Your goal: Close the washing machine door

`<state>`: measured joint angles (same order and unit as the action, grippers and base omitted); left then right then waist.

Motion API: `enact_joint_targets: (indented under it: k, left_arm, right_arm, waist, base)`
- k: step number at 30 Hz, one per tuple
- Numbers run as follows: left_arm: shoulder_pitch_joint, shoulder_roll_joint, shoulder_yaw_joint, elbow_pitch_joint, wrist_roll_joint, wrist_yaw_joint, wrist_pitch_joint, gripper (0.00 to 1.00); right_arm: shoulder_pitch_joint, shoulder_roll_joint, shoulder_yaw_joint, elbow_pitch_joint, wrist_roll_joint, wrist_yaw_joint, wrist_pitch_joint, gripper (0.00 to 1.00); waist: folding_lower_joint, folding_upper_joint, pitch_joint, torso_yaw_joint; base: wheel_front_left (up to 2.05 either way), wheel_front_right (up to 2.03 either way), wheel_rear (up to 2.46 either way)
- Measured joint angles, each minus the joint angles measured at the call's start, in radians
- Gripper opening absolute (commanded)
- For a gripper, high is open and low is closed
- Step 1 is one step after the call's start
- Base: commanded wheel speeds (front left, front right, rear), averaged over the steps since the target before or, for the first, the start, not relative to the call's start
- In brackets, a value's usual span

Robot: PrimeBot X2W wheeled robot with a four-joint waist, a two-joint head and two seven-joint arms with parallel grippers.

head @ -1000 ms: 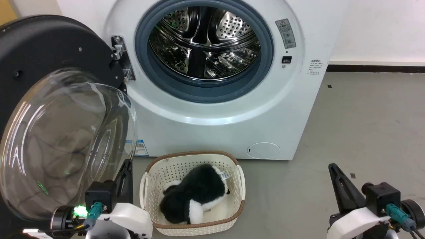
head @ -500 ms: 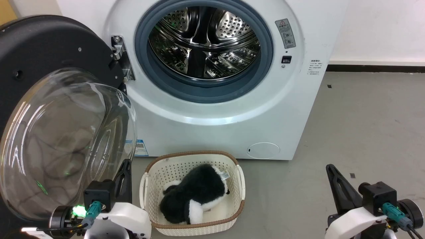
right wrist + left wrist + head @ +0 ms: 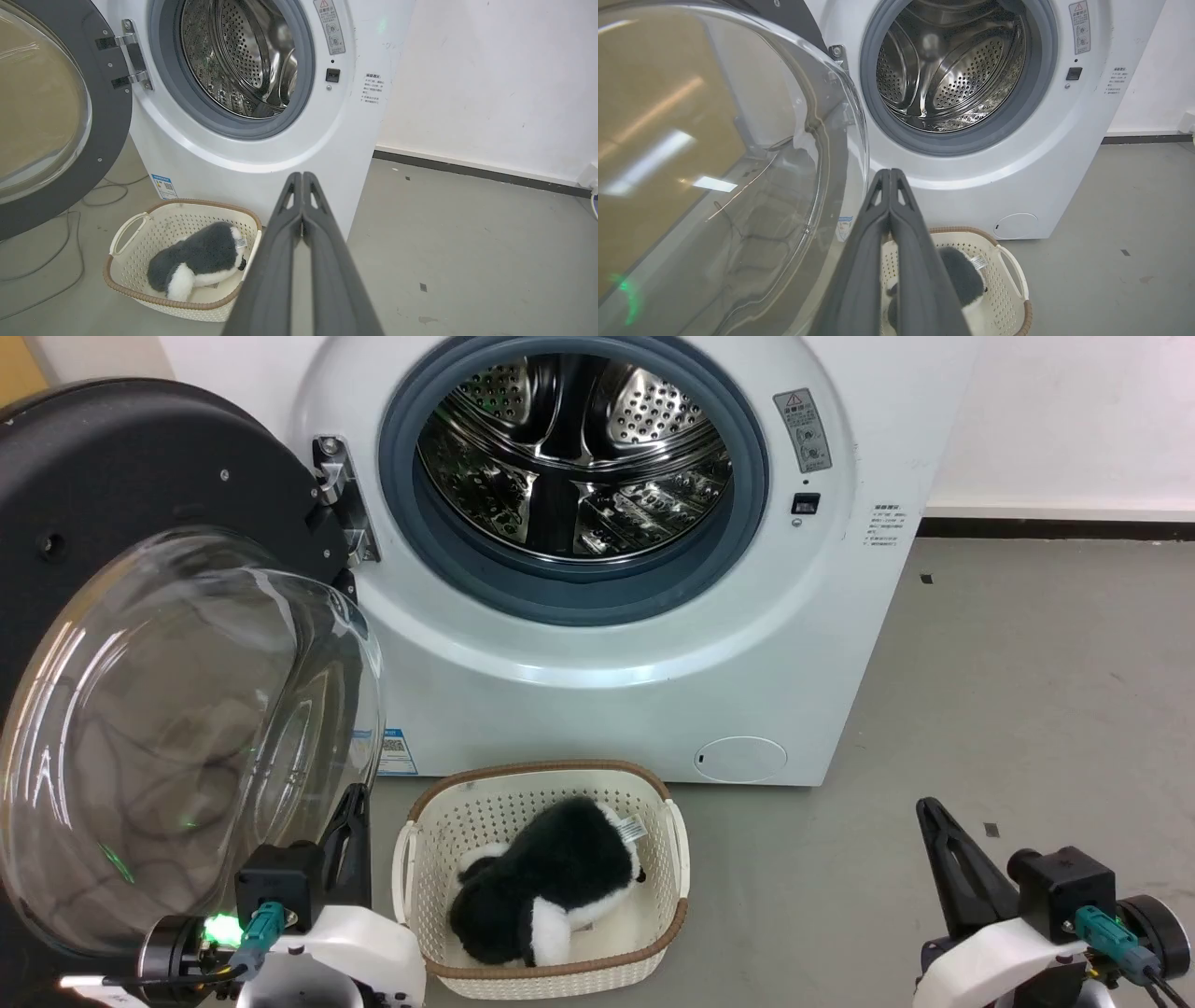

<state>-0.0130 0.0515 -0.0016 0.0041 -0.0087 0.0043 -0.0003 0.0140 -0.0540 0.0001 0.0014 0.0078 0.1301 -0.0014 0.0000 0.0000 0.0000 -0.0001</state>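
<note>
Washing machine (image 3: 653,653) up against the wall, white front facing us, steel drum (image 3: 569,457) wide open inside its grey gasket (image 3: 579,602). And the washing machine door (image 3: 121,467) is swung right out on the left, hanging off its hinge (image 3: 336,499), black rim turned our way and the clear glass bowl (image 3: 187,737) bulging forward. Down on the floor (image 3: 1027,691), a cream basket (image 3: 541,767) sits just in front of the machine, below the opening and near the door's lower edge, a black-and-white plush toy (image 3: 551,887) lying in it. The left gripper (image 3: 356,798) is low between bowl and basket, just beside the glass; contact, cannot tell. Its wrist view has the fingers (image 3: 878,242) clenched together on nothing. The right gripper (image 3: 929,805) is well apart, over bare floor, fingers (image 3: 275,261) pressed together and empty too. The right wrist view picks up grey cables (image 3: 83,261) on the floor beneath the door. A small blue sticker (image 3: 397,751) sits low on the machine's front.
</note>
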Motion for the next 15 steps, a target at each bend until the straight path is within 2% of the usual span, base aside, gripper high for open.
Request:
enact_joint_targets:
  k: [11, 12, 15]
  left_arm:
    - [0.0, 0.0, 0.001, 0.0, 0.0, 0.0, 0.0, 0.0]
    - [0.0, 0.0, 0.0, 0.0, 0.0, 0.0, 0.0, 1.0]
    - [0.0, 0.0, -0.001, 0.001, -0.002, 0.002, 0.0, 1.0]
  right_arm:
    - [0.0, 0.0, 0.0, 0.0, 0.0, 0.0, 0.0, 0.0]
    - [0.0, 0.0, 0.0, 0.0, 0.0, 0.0, 0.0, 1.0]
    - [0.0, 0.0, -0.001, 0.0, 0.001, 0.0, 0.0, 1.0]
  waist:
    - [0.0, 0.0, 0.0, 0.0]
    - [0.0, 0.0, 0.0, 0.0]
    - [0.0, 0.0, 0.0, 0.0]
  base:
    - [0.0, 0.0, 0.0]
    - [0.0, 0.0, 0.0]
    - [0.0, 0.0, 0.0]
